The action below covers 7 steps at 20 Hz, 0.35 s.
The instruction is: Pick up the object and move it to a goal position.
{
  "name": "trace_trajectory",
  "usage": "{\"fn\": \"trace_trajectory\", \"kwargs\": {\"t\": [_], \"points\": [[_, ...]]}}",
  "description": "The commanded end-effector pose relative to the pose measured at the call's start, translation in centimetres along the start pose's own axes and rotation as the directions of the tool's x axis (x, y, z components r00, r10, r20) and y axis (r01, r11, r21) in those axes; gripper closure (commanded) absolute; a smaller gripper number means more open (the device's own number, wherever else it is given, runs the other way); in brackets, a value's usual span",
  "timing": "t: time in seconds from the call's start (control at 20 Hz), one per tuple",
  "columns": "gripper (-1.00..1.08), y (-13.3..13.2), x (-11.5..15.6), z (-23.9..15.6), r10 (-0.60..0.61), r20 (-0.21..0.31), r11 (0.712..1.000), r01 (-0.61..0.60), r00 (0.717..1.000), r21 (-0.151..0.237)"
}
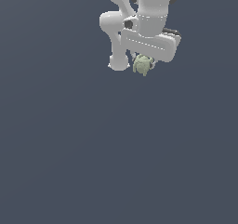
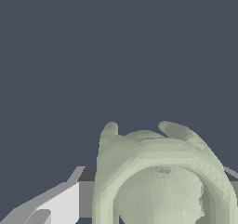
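One object (image 1: 142, 65) — a pale green lumpy blob — is seen just beneath the hand (image 1: 144, 60), apparently clenched between its fingers; two nubs point away from the wrist. No long axis can be told.

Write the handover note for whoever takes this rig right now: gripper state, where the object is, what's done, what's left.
Gripper: shut on the pale green lumpy object, which sits right under the white hand in the exterior view and fills the near part of the wrist view.
Position: the arm is near the top of the exterior view; whether the object is clear of the dark surface cannot be told, as there is no shadow or contact cue.
Done: the grasp appears made.
Left: carry the object to the goal. No goal marker shows in either view, so confirm the target before moving.
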<state>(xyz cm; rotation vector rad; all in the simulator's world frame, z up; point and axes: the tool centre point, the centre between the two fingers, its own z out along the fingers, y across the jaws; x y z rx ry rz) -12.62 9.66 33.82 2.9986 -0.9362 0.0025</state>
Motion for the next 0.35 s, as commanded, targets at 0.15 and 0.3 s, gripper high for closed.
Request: {"fn": "trace_trajectory", "kwargs": {"t": [0.15, 0.3], "points": [[1.08, -0.23, -0.34, -1.62, 0.000, 0.002, 1.000, 0.000, 1.000, 0.000], [1.08, -0.29, -0.37, -1.84, 0.000, 0.002, 1.000, 0.000, 1.000, 0.000]]}}
